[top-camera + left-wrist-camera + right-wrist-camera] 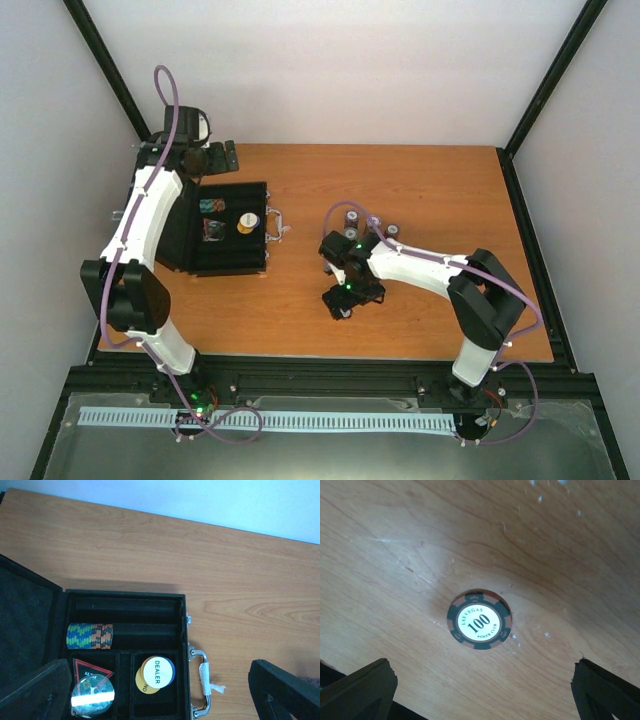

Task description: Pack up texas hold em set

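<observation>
The left fingers and the right fingers stand spread wide.

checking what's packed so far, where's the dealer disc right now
In the left wrist view the white DEALER disc lies inside the open case, in the compartment beside the handle, overlapping a yellow disc, right of the triangular token.

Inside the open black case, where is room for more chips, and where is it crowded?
In the flat black hinged case, the outermost groove is wholly bare. The next groove is free beyond the blue-and-orange striped chip stack. Crowded: both square compartments, holding a dark triangular token, a shiny round disc and the white DEALER disc.
</observation>
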